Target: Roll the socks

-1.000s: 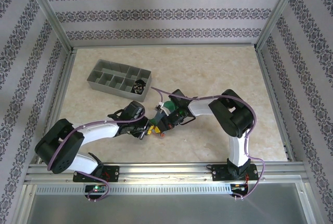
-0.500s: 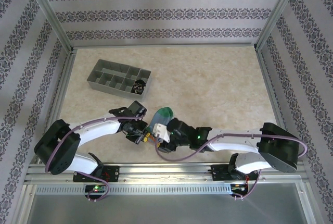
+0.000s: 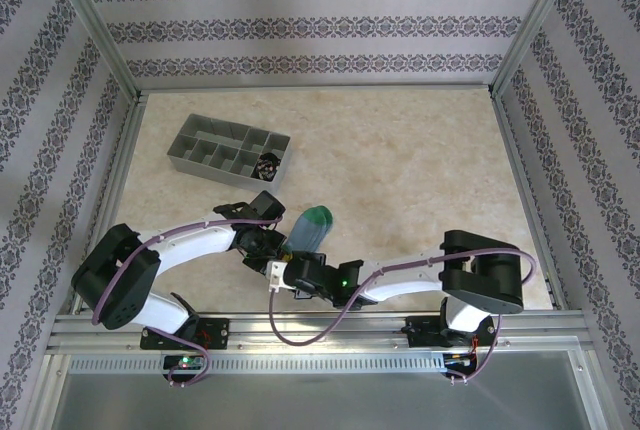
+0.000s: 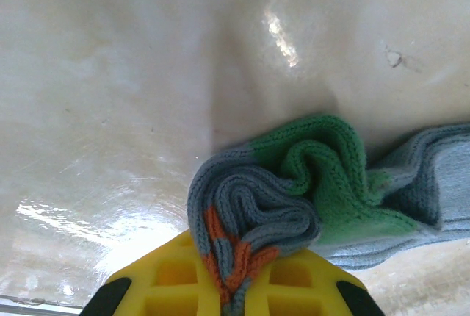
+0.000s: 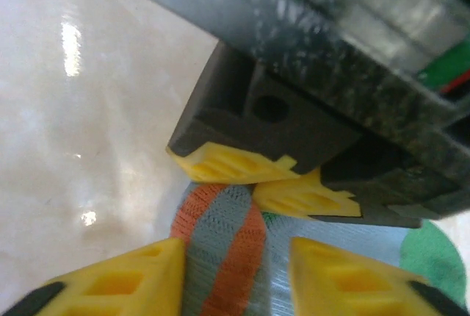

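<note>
Your left gripper (image 4: 235,259) is pinching shut on the pair of blue-grey socks (image 3: 313,223), its yellow fingers biting the bunched end where the orange stripes are folding in on themselves. Your right gripper (image 5: 235,259) is sitting just near of it, its jaws standing partway apart on either side of the socks' orange-striped stretch; the fabric is filling the gap, and you cannot tell whether the fingers are pressing it or only straddling it. The socks are lying on the marble-patterned table (image 3: 400,170), near the front edge and left of centre, with their green toes pointing toward the far side. From the left wrist, the gripped end is looking crumpled more than wound, with a fold of green tucked into it. So by my reading you are only starting this roll: most of the pair is stretching out flat past the grippers, and the winding, the tucking and the putting away are all left to do. In the near right compartment of the grey tray (image 3: 210,170), far left on the table, a small dark-and-white bundle (image 3: 267,163) is sitting; I take it for the striped sock, already rolled and stowed, though it is too small to be sure. Counting up: two grippers, two blue-grey socks, one small bundle, one tray.
</note>
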You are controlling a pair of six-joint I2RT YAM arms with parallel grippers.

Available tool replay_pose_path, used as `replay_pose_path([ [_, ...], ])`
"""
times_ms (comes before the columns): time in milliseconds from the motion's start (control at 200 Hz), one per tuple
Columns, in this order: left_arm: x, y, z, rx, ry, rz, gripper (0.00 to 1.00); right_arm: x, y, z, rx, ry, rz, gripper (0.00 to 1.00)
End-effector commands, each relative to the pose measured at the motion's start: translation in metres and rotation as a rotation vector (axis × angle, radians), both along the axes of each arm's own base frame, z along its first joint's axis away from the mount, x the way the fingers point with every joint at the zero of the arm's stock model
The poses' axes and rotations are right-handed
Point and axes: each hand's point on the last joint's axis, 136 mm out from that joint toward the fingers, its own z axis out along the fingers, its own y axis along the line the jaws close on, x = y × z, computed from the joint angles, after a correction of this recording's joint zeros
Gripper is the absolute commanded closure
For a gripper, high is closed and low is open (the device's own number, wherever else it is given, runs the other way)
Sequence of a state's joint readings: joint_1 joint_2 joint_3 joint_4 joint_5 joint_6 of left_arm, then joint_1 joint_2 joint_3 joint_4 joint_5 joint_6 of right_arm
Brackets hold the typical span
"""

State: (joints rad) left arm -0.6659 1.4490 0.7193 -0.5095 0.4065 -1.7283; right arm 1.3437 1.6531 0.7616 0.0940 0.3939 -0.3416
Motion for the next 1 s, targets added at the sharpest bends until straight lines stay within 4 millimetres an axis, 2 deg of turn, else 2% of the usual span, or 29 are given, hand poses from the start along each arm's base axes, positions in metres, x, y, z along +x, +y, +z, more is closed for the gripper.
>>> replay_pose_path([
  [0, -0.04, 0.035, -0.024, 0.159, 0.149, -0.016, 1.0, 0.016, -0.013, -0.014, -0.086, -0.008, -0.089, 0.71],
  [70, -0.039, 0.035, -0.022, 0.157, 0.141, -0.012, 1.0, 0.02, -0.026, -0.028, -0.124, 0.05, -0.144, 0.82],
  [195, -0.034, 0.035, -0.018, 0.144, 0.097, 0.004, 0.99, 0.012, -0.041, -0.043, -0.153, 0.151, -0.169, 1.0],
  [240, -0.03, 0.035, -0.015, 0.136, 0.067, 0.011, 0.91, 0.009, -0.046, -0.048, -0.155, 0.211, -0.185, 1.0],
  [385, -0.009, 0.032, -0.002, 0.073, -0.068, 0.056, 0.53, -0.005, -0.062, -0.067, -0.116, 0.479, -0.25, 1.0],
  [440, -0.002, 0.034, 0.005, 0.061, -0.114, 0.074, 0.43, -0.011, -0.065, -0.07, -0.086, 0.577, -0.266, 1.0],
  [480, 0.003, 0.035, 0.01, 0.048, -0.149, 0.081, 0.39, -0.016, -0.066, -0.072, -0.056, 0.649, -0.271, 1.0],
  [600, 0.012, 0.041, 0.018, 0.031, -0.229, 0.101, 0.33, -0.023, -0.072, -0.077, -0.003, 0.81, -0.311, 1.0],
  [764, 0.021, 0.039, 0.025, -0.022, -0.326, 0.1, 0.32, -0.021, -0.077, -0.082, 0.033, 0.921, -0.379, 1.0],
  [904, 0.027, 0.026, 0.028, -0.093, -0.388, 0.046, 0.36, -0.019, -0.082, -0.087, 0.047, 0.991, -0.448, 1.0],
  [994, 0.027, 0.02, 0.026, -0.114, -0.389, 0.003, 0.41, -0.018, -0.087, -0.091, 0.063, 1.025, -0.495, 1.0],
])
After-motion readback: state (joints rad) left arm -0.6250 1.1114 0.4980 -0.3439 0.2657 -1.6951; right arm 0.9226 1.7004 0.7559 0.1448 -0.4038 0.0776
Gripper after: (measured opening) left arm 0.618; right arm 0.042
